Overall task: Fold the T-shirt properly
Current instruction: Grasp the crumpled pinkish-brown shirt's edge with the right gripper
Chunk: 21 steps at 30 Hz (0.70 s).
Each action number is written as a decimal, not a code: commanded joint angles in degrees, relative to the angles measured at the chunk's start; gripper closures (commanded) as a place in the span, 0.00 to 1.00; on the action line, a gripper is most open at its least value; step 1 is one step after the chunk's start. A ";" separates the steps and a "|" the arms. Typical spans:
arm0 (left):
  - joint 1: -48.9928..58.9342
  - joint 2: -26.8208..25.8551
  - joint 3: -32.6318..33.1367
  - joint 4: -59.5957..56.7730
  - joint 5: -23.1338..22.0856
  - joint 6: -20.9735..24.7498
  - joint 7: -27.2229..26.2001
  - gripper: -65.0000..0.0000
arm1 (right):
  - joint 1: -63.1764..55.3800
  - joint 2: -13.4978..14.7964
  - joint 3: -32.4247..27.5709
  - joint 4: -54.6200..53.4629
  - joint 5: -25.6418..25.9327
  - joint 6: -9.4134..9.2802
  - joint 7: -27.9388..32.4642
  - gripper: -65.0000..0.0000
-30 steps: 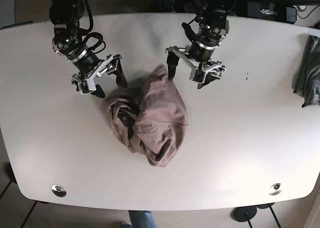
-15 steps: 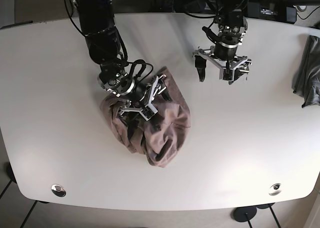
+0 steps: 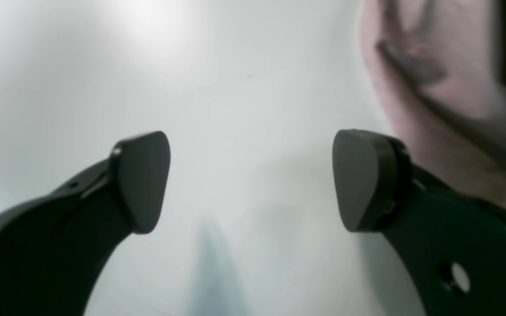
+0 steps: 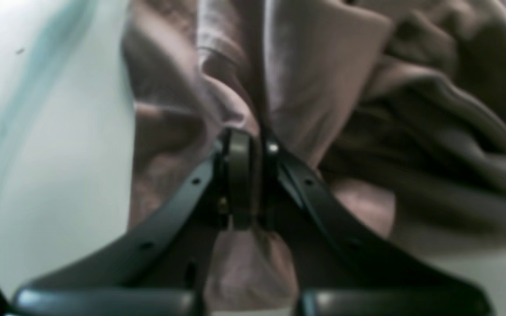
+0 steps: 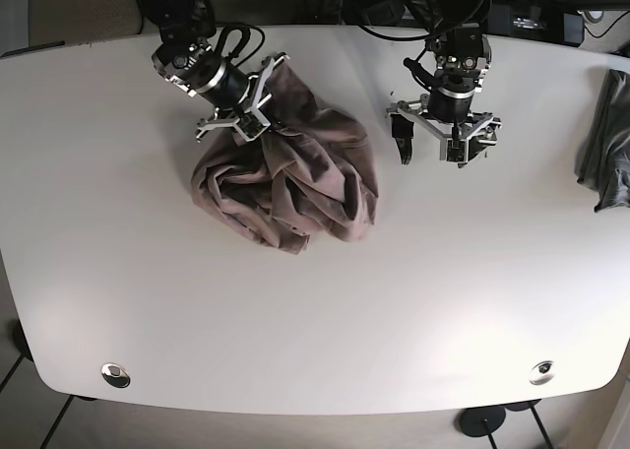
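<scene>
Where T-shirt [image 5: 285, 178] bunches, white table [image 5: 325, 331] glossy.

The T-shirt [image 5: 295, 178] was a dusty mauve-pink garment, crumpled into a loose, unfolded heap on the far left-of-centre part of the white table. Deep creases and dark folds ran across it. Its far edge was drawn up into a raised ridge toward the far left, while the bulk [image 4: 367, 109] sagged in rumpled layers on the near side.
</scene>
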 commanded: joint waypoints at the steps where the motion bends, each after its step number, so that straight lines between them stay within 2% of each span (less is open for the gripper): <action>1: 0.00 -0.04 0.09 -0.34 -0.25 -0.08 -1.31 0.17 | -0.08 0.30 2.75 1.24 1.09 -0.39 1.23 0.92; 3: -0.88 -0.04 0.09 -0.52 -0.25 -0.08 -1.40 0.17 | 0.19 0.39 5.57 -0.25 5.13 -0.39 1.23 0.85; 5: -1.23 -0.04 0.09 -0.52 -0.25 -0.08 -1.31 0.17 | 2.12 0.39 9.70 -2.01 10.40 -0.39 1.06 0.72; 7: -1.32 -0.04 0.09 -0.52 -0.25 -0.08 -1.31 0.17 | 2.82 0.92 12.25 -2.27 14.27 -0.39 1.06 0.53; 10: -1.32 -0.04 0.09 -0.08 -0.25 -0.08 -1.22 0.17 | 0.89 3.38 11.11 2.74 18.14 -0.39 0.88 0.30; 13: -1.23 -0.13 -0.08 1.06 -0.34 -0.96 -1.31 0.17 | -1.57 4.70 6.36 6.78 20.25 -0.39 -0.09 0.14; 15: -1.14 -1.00 -1.84 3.61 -0.34 -3.86 -1.31 0.17 | -1.75 5.31 1.88 7.75 20.16 -0.39 -1.05 0.11; 17: -1.14 -0.83 -3.34 5.37 -0.42 -6.41 -1.22 0.17 | -1.31 5.40 -2.43 7.75 20.07 -0.74 -1.14 0.13; 21: -1.05 -1.00 -5.36 8.36 -0.42 -6.76 -1.22 0.17 | 3.00 4.78 -10.08 6.43 15.15 -1.00 -1.14 0.20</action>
